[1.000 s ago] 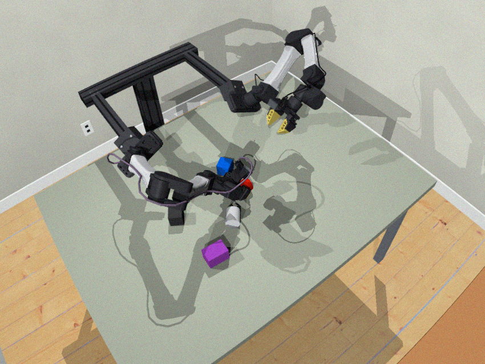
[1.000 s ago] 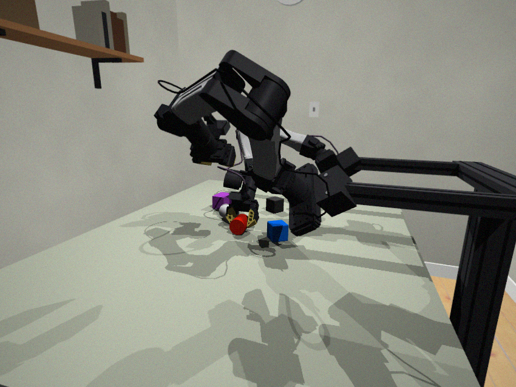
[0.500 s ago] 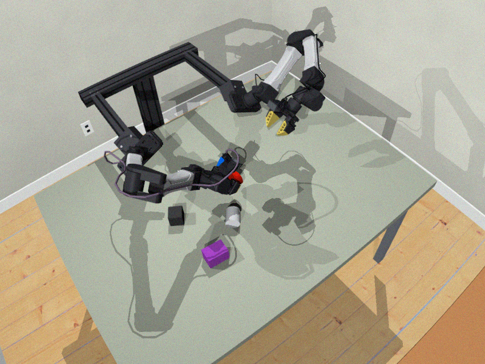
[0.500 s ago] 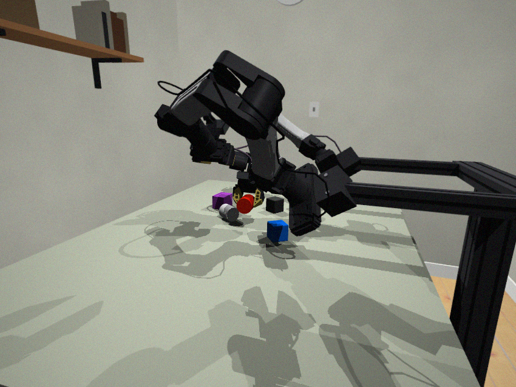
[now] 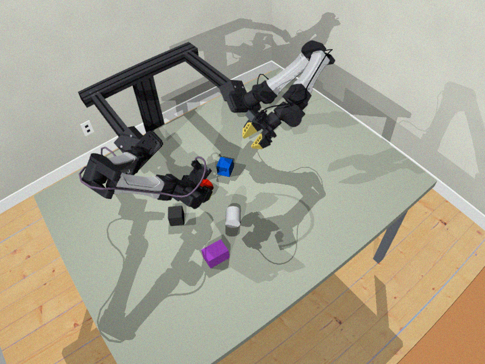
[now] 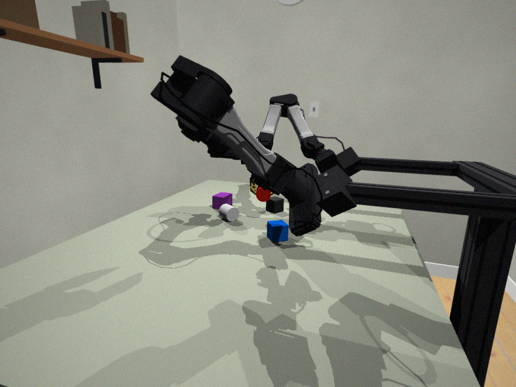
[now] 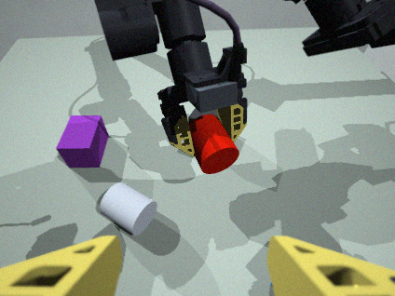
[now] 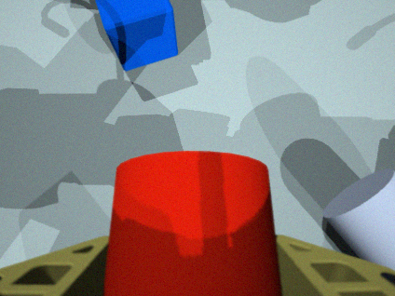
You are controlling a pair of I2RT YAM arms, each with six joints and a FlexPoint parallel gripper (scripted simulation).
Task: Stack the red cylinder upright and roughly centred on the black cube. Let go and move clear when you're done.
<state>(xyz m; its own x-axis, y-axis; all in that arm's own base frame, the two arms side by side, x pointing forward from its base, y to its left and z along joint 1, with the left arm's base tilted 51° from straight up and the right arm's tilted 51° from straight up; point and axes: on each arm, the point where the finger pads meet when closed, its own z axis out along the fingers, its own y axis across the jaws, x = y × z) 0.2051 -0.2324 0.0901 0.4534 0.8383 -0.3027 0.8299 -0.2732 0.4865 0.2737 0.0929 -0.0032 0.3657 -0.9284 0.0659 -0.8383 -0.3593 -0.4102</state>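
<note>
Top view — right gripper [image 5: 206,187] [image 6: 262,191] [image 7: 211,145] [image 8: 193,265] clamped on cylinder [image 5: 207,183] [image 6: 263,194] [image 7: 211,141] [image 8: 191,200], left gripper [image 5: 252,141] [image 7: 195,261] open — turn upright before centring over cube [image 5: 176,215] [image 6: 274,204].

The cylinder [image 5: 206,183] [image 6: 263,194] [image 7: 212,145] [image 8: 192,214] looks like smooth plastic, softly matt, as do the white cylinder [image 5: 233,216] [image 6: 229,212] [image 7: 128,208] [image 8: 373,214] and the blue cube [image 5: 225,166] [image 6: 277,231] [image 8: 142,33]. The black cube [image 5: 176,215] [image 6: 274,204] has a dull, flat finish, and the frame [image 5: 137,72] [image 6: 408,195] looks like dark metal with lengthwise grooves. The floor [image 5: 35,274] [image 6: 506,316] is knotty, plank-like wood, the shelf [image 6: 74,45] looks like wood too, while the table top [image 5: 156,313] [image 6: 187,287] is matt and smooth.
</note>
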